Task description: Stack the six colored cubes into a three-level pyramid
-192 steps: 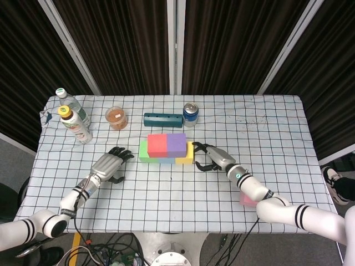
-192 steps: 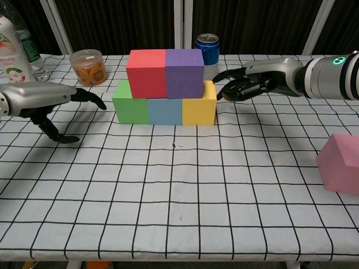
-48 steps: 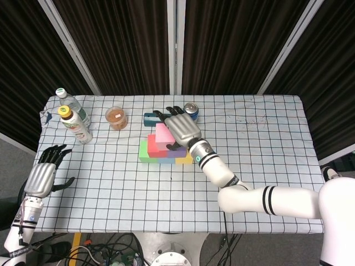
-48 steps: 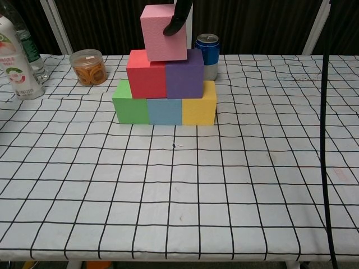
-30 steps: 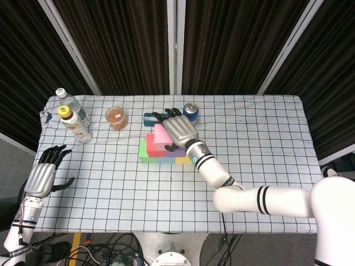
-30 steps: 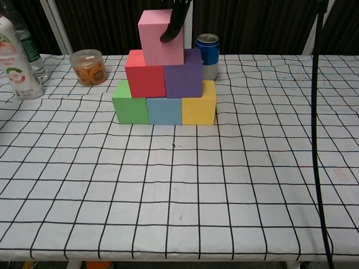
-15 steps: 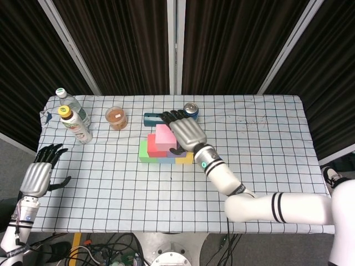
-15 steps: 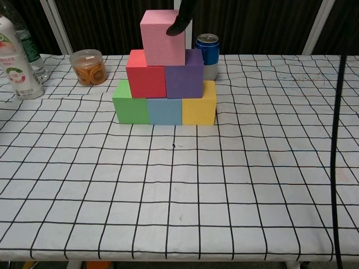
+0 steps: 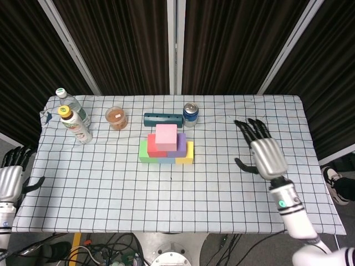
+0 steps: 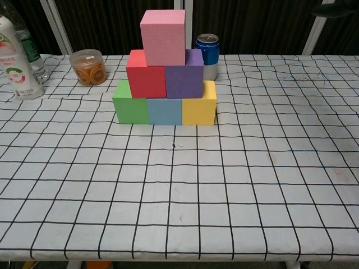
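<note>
Right hand (image 9: 264, 152) hovers empty, fingers spread; left hand (image 9: 10, 178) likewise spread at far left

Two robot hands, right hand (image 9: 265, 154) at the right of the head view and left hand (image 9: 9, 180) at the far left edge. Shiny silver backs with ridges like knuckles. Thin black fingers (image 9: 249, 129) on both. Silver wrist on the right one with a small round green light and a dark ring, then a smooth white arm going down to the bottom right corner.
</note>
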Available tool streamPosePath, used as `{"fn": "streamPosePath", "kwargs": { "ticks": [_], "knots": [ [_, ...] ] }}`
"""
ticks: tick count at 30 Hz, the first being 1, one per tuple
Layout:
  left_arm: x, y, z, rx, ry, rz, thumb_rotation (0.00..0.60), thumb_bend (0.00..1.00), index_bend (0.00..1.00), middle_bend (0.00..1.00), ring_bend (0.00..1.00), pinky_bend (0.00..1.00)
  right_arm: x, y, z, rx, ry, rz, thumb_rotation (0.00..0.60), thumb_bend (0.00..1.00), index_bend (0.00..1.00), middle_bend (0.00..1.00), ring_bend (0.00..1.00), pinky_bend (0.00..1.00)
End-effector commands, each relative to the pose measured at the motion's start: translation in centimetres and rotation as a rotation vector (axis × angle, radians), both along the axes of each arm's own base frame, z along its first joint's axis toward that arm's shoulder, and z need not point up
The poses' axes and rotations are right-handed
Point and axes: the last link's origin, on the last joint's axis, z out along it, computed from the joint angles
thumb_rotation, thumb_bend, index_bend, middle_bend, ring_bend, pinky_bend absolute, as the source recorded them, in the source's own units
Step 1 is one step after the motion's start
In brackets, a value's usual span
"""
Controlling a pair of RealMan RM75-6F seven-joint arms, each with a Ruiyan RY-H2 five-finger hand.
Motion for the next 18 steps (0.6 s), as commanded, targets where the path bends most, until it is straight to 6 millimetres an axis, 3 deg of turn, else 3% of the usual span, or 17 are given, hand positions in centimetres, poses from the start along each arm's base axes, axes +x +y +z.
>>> {"fn": "streamPosePath", "kwargs": {
  "ticks": [1, 6, 9, 18],
  "knots": [
    [-0.3, -1.0, 0.2, 0.017, 0.002, 0.005, 0.6, 0.21, 0.15, 0.05, 0.0, 0.03, -7.9, 5.6, 2.1, -0.092, -0.012, -0.086, 0.6, 0.21, 0.0, 0.12, 0.0, 0.0],
    [-0.2, -3.1, -0.5, 0.026, 0.003, 0.0, 0.6, 0.21, 0.15, 0.05, 0.0, 0.03, -12.5, 9.4, 1.4, -0.078, 0.008, -0.158, 0.6, 0.22, 0.0, 0.04, 0.0, 0.0],
    [0.1, -4.2, -1.0, 0.035, 0.011, -0.008, 0.6, 0.21, 0.15, 0.05, 0.0, 0.03, -14.1, 10.9, 1.1, -0.088, -0.02, -0.187, 0.6, 0.22, 0.0, 0.02, 0.0, 0.0],
    [1.1, -5.9, -2.0, 0.029, 0.009, -0.008, 0.6, 0.21, 0.15, 0.05, 0.0, 0.03, -15.5, 12.5, 0.0, -0.103, -0.085, -0.172, 0.6, 0.23, 0.0, 0.01, 0.0, 0.0]
  ]
}}
